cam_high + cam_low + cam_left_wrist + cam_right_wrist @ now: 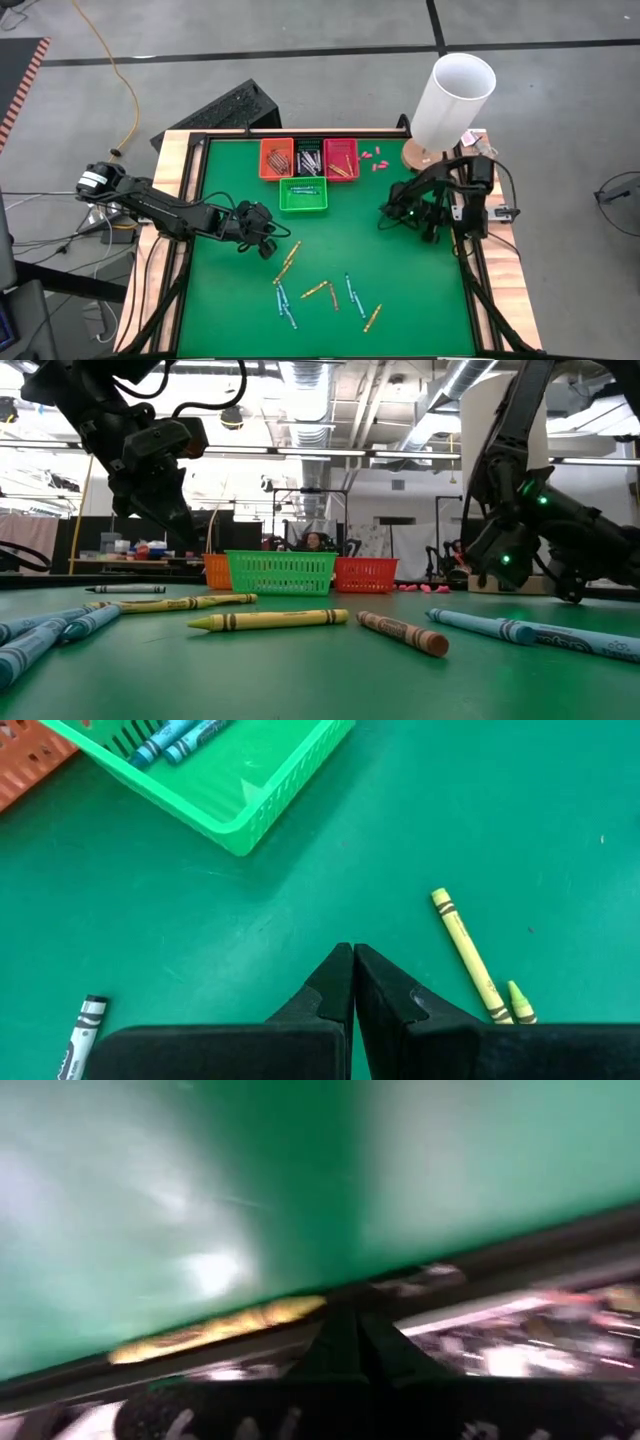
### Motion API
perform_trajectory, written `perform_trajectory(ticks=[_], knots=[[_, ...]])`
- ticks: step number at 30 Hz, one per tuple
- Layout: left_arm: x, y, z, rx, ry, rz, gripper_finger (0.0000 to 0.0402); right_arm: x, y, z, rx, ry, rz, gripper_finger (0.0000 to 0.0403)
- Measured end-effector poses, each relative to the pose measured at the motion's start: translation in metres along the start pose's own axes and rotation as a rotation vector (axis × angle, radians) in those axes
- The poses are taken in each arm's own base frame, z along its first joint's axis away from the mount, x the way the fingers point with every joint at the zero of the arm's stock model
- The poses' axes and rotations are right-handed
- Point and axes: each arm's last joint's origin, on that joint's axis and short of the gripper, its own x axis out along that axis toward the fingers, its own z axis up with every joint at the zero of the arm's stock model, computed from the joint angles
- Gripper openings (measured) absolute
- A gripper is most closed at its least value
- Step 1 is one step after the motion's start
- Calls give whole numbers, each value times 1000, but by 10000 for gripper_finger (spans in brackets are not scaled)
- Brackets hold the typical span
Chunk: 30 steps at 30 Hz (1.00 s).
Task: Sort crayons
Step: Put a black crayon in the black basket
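Your left hand is closed and empty, hovering just beside a yellow crayon, likely lining up a pick. Loose crayons lie near the front edge, some touching. Clear surface runs to the baskets. Right hand is closed, moving on the right side.

Overhead looking down, level low view, both sharing green basket

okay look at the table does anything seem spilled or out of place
Yes. Loose crayons lie scattered on the green mat, outside the baskets. A few small pink bits sit loose beside the red basket. Nothing looks damaged or tipped.
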Motion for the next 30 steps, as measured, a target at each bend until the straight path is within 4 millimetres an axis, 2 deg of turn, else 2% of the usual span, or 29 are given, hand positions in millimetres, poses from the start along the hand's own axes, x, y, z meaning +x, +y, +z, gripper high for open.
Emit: perform_trajectory(ticks=[10, 15, 21, 24, 26, 30], knots=[[0, 0, 0, -2, 4, -6, 0, -1, 10, 0, 109, 29, 195, 0], [0, 0, 0, 4, -1, 0, 0, -13, 21, -1, 107, 30, 165, 0], [0, 0, 1, 1, -18, 4, 0, -45, 44, 1, 26, -75, 173, 0], [0, -1, 2, -3, -25, -3, 0, -56, 52, 1, 30, -157, 54, 0], [0, -1, 2, -5, -29, -5, 0, -59, 53, 1, 48, -193, -14, 0], [0, -2, 2, -5, -30, -7, 0, -54, 46, 2, 105, -186, -34, 0]])
